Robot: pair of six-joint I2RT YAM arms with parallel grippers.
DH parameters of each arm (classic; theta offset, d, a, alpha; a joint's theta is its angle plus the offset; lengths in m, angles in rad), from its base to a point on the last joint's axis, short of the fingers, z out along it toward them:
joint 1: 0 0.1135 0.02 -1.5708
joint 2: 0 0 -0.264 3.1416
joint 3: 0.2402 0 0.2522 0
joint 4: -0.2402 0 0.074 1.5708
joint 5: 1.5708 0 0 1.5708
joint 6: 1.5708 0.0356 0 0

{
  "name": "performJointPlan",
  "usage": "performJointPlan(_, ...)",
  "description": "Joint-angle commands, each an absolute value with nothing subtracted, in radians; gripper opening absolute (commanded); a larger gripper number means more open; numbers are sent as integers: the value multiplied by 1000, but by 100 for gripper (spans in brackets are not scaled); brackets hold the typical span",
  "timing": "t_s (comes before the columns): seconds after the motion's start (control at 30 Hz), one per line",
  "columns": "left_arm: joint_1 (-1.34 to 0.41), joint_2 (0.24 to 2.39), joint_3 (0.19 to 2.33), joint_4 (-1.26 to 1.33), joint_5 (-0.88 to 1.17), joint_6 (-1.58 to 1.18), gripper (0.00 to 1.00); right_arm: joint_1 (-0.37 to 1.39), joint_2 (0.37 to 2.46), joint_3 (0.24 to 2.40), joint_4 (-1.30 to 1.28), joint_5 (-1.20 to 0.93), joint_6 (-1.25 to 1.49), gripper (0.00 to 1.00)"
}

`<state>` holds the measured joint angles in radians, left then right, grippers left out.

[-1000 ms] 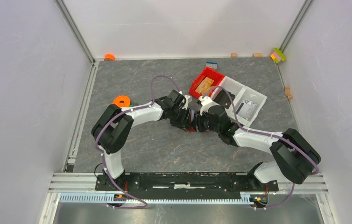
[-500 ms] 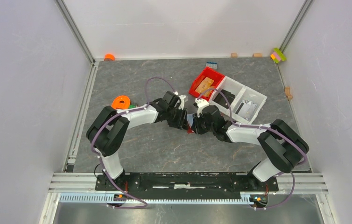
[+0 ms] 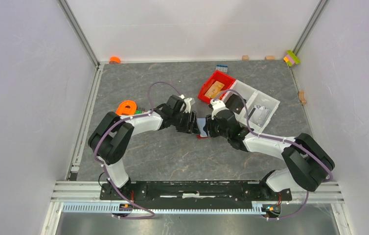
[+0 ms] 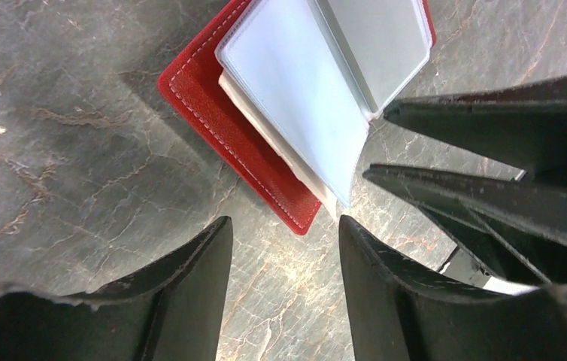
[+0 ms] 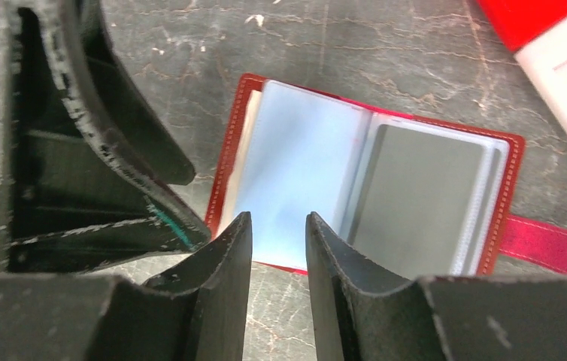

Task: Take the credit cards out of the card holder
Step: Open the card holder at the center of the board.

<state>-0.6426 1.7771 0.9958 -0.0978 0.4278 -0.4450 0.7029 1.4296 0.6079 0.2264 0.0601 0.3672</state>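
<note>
Two empty, parted pairs of fingers (image 4: 190, 278).
Pin card holder (image 5: 363, 180) with left gripper (image 4: 284, 226); right gripper (image 5: 278, 219) pinches grey card (image 5: 416, 199).

Card holder (image 3: 201, 128) between both arms' jaws

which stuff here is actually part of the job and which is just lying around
Job: card holder, grey card, light blue card, left gripper, right gripper.
Lying about: red bin, white tray, orange piece, wooden blocks.
</note>
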Motion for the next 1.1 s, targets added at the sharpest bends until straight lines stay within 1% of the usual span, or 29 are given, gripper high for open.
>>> performJointPlan(0.0, -640, 1743, 985, -20, 482, -488, 61, 690, 1413, 606, 214, 145, 375, 37)
performJointPlan(0.1, -640, 1742, 979, 5, 487, -495, 62, 686, 1423, 613, 192, 172, 386, 33)
performJointPlan(0.2, -638, 1745, 966, 38, 489, -504, 68, 684, 1444, 631, 169, 186, 388, 27)
performJointPlan(0.3, -637, 1757, 957, 72, 485, -518, 72, 684, 1466, 644, 155, 180, 384, 24)
performJointPlan(0.5, -628, 1822, 986, 66, 510, -528, 72, 684, 1523, 677, 134, 141, 384, 12)
performJointPlan(0.6, -624, 1853, 1004, 60, 529, -525, 70, 684, 1543, 687, 133, 118, 381, 11)
performJointPlan(0.87, -622, 1892, 1026, 66, 598, -526, 59, 684, 1554, 688, 150, 61, 380, 10)
performJointPlan(0.97, -615, 1902, 1023, 93, 628, -542, 50, 684, 1551, 684, 160, 41, 380, 8)
performJointPlan(1.07, -598, 1894, 1004, 126, 644, -559, 35, 684, 1544, 678, 164, 40, 382, 8)
